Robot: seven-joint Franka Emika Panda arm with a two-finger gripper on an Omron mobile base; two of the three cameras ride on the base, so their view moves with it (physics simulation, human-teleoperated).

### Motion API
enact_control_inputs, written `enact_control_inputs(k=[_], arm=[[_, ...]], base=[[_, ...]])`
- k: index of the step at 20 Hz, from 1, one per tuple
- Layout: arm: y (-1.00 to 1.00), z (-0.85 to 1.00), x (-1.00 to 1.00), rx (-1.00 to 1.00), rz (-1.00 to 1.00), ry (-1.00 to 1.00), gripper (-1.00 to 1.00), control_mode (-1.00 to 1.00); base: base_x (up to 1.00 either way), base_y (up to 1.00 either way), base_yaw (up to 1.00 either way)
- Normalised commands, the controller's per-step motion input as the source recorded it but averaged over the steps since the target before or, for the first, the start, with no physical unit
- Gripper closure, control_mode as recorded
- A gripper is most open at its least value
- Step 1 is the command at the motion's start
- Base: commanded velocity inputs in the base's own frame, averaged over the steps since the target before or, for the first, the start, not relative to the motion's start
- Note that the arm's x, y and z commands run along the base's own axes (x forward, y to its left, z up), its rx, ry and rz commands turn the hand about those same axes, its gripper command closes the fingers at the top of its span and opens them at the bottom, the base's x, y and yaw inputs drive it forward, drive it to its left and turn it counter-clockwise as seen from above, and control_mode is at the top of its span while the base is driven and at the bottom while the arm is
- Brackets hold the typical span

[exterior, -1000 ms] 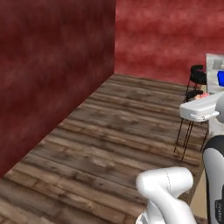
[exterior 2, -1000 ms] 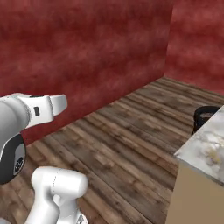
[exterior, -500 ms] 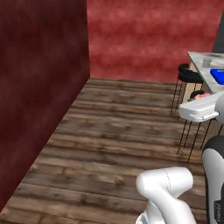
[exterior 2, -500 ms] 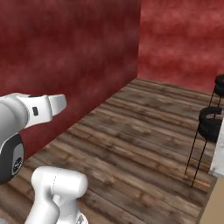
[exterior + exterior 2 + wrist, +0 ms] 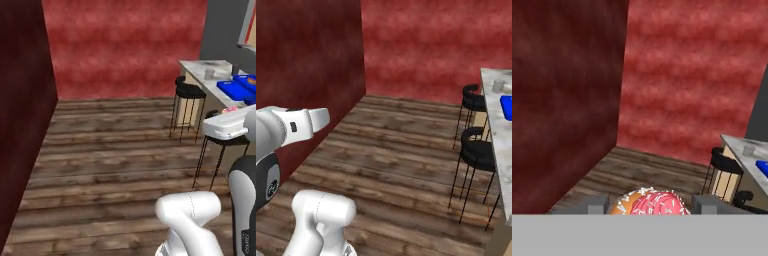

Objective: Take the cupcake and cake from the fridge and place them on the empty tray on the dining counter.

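Observation:
The cupcake [image 5: 654, 202], with pink-red sprinkled frosting, sits between my two dark fingertips at the bottom of the hand view. My gripper [image 5: 650, 205] is shut on it. In the left base view the white hand [image 5: 226, 125] hangs at the right, with a bit of the pink frosting [image 5: 231, 109] at its top. The dining counter [image 5: 204, 65] runs along the right, and on it lie blue trays [image 5: 234, 89]; I cannot make out what is on them from here. One blue tray corner [image 5: 507, 107] lies on the marble top [image 5: 497, 131]. The cake and the fridge are out of view.
Two black bar stools [image 5: 188, 92] [image 5: 479, 154] stand along the counter's near side. A small grey cup [image 5: 498, 85] sits on the counter's far end. Dark red walls [image 5: 125, 45] close the room at the left and back. Wooden floor [image 5: 110, 150] lies open between.
The whole picture has swung as the base turned: the counter, its blue trays and the stools have come further into view. The cupcake stays in the gripper.

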Motion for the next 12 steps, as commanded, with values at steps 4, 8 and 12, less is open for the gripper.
enact_control_inputs(k=[4, 8, 12], arm=[[0.0, 0.0, 0.0, 0.0, 0.0, 0.0, 1.0, 1.0], [0.0, 0.0, 0.0, 0.0, 0.0, 0.0, 1.0, 1.0], [0.0, 0.0, 0.0, 0.0, 0.0, 0.0, 1.0, 1.0]], base=[[1.0, 0.24, -0.45], [1.0, 0.27, -0.44], [1.0, 0.5, -0.43]])
